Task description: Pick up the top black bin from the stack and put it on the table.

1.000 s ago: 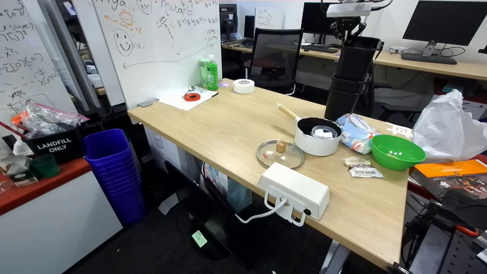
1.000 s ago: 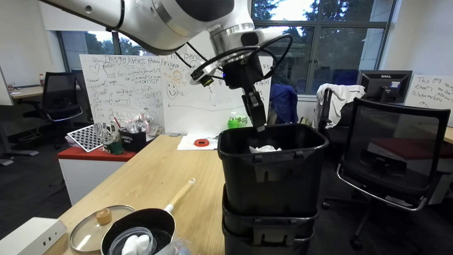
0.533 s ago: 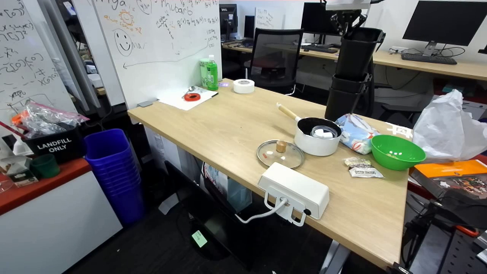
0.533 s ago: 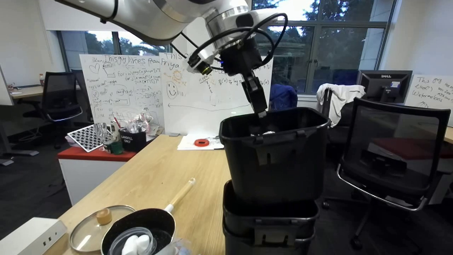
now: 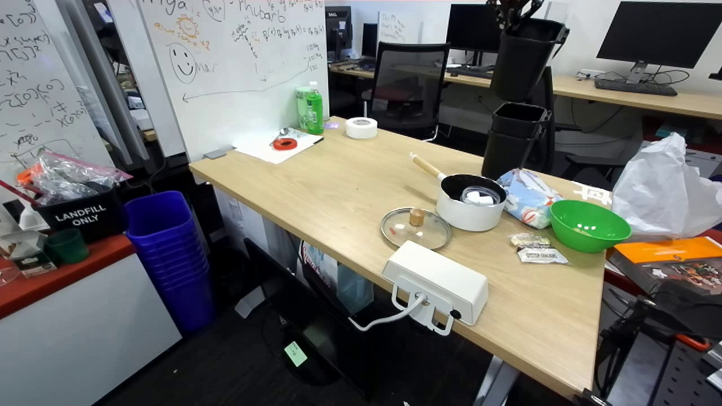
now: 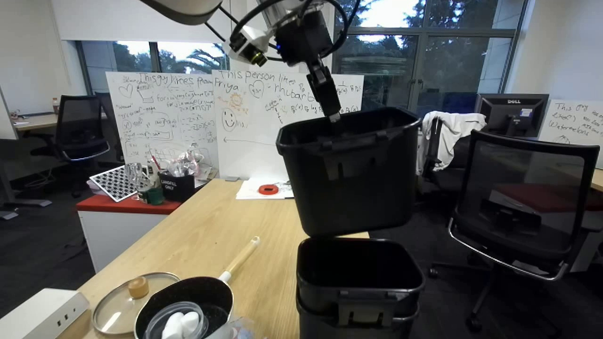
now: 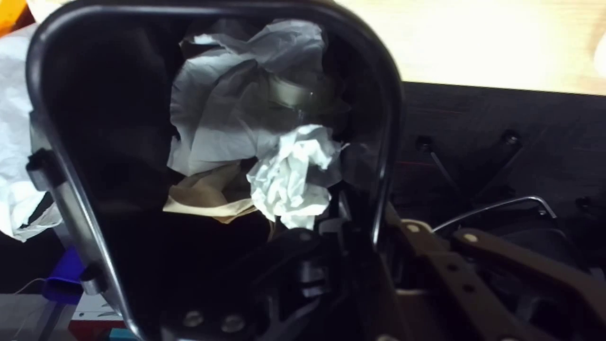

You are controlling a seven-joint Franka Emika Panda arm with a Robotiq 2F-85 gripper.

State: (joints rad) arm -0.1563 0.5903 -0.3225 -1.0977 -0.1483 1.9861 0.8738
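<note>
My gripper (image 6: 335,117) is shut on the rim of the top black bin (image 6: 348,188), with one finger inside the bin and one outside. The bin hangs slightly tilted just above the stack (image 6: 360,303). In an exterior view a narrow gap shows between the bin (image 5: 522,62) and the stack (image 5: 510,138). In the wrist view the bin's inside (image 7: 109,142) holds crumpled white paper (image 7: 293,175) and brown paper (image 7: 208,196). The gripper also shows in the wrist view (image 7: 367,237). The table (image 6: 221,212) lies beside the stack. No lettering shows on the bin's visible side.
On the table are a white pan (image 5: 471,208), a glass lid (image 5: 416,228), a white box (image 5: 437,279), a green bowl (image 5: 589,225), white tape (image 5: 361,127), red tape (image 6: 268,189) and a green bottle (image 5: 314,110). A mesh chair (image 6: 523,202) stands past the stack.
My gripper has moved up, lifting the top bin out of the stack and slightly towards the whiteboard side. The bin has tilted a little. The lower bins stay in place.
</note>
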